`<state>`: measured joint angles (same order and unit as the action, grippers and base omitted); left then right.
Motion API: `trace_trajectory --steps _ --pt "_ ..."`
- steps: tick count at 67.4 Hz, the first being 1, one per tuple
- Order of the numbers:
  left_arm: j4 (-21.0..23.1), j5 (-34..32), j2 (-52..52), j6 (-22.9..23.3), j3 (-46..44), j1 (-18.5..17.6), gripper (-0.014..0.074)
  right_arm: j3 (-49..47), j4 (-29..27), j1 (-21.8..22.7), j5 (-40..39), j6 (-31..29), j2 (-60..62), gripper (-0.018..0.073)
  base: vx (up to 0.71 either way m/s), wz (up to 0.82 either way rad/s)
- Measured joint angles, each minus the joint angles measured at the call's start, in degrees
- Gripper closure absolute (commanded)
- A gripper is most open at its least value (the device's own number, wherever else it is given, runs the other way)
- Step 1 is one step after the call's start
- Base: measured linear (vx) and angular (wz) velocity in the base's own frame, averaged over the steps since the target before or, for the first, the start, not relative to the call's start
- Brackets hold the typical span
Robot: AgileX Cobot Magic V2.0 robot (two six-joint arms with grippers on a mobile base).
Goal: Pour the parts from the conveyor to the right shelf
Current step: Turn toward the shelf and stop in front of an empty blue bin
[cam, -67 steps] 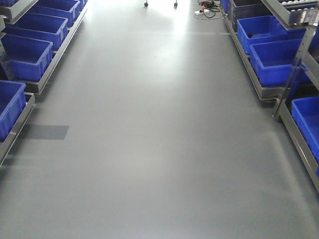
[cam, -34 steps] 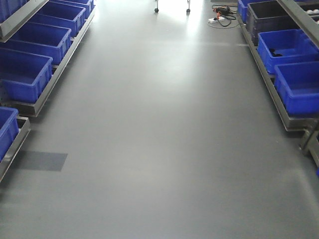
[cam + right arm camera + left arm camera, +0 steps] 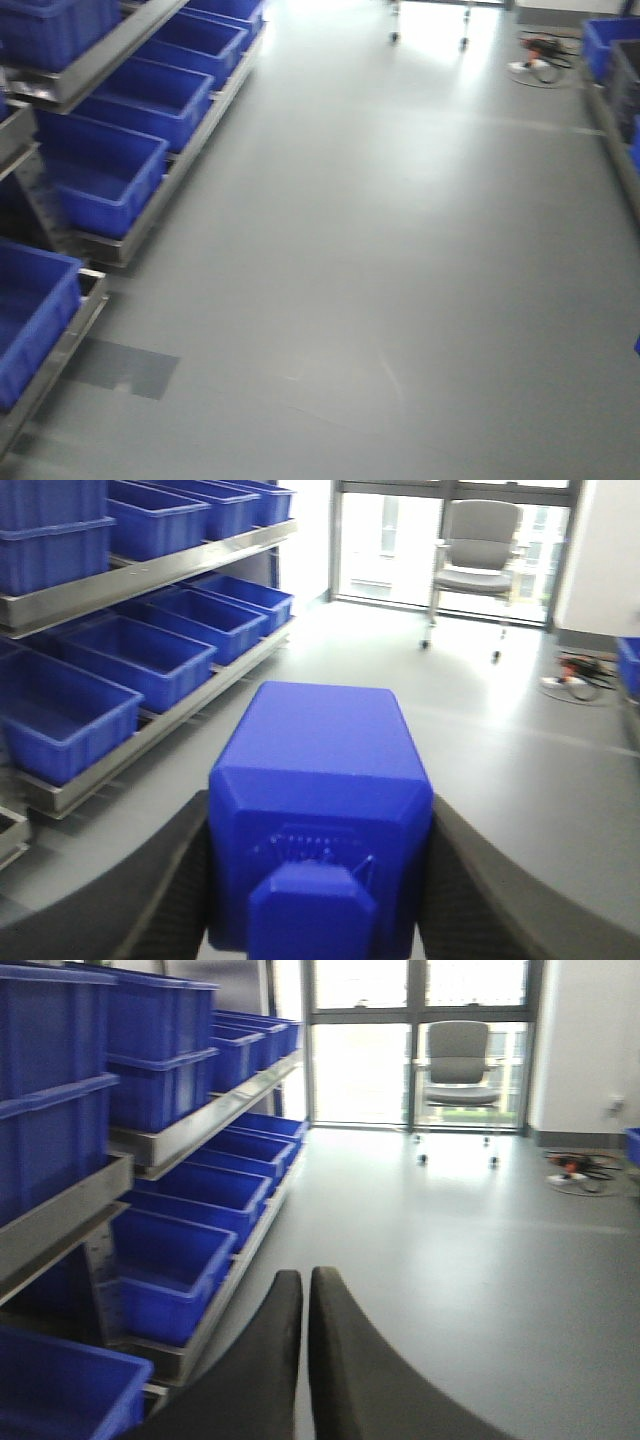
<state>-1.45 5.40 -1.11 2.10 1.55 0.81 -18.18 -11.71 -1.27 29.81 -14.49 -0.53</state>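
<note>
My right gripper (image 3: 320,815) is shut on the part, a bright-blue plastic brick (image 3: 320,745) with its stud facing the camera; dark fingers (image 3: 185,855) press both of its sides. The brick hangs above the grey floor. My left gripper (image 3: 305,1276) is shut with nothing between its fingers. The right shelf (image 3: 612,130) shows only as a steel rail and a blue bin (image 3: 605,40) at the right edge of the front view. The conveyor is out of view, and neither gripper appears in the front view.
A steel rack (image 3: 150,210) with several large blue bins (image 3: 105,175) lines the left side and fills the left of both wrist views. An office chair (image 3: 457,1060) stands before the windows. A power strip with cables (image 3: 540,55) lies far right. A dark patch (image 3: 125,368) marks the floor.
The front view has swung left: the left rack now fills more of the frame and the right shelf has slid out to the right edge.
</note>
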Motion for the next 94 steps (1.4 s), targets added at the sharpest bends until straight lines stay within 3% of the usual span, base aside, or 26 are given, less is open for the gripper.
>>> trace_trajectory --steps 52,94 --pt "0.0 0.0 0.0 0.0 0.0 0.0 0.0603 0.0 0.1 0.0 0.0 0.0 0.0 0.0512 0.29 0.89" --pt "0.0 0.0 0.0 0.0 0.0 0.0 0.0603 0.0 0.1 0.0 0.0 0.0 0.0 0.0512 0.18 0.69"
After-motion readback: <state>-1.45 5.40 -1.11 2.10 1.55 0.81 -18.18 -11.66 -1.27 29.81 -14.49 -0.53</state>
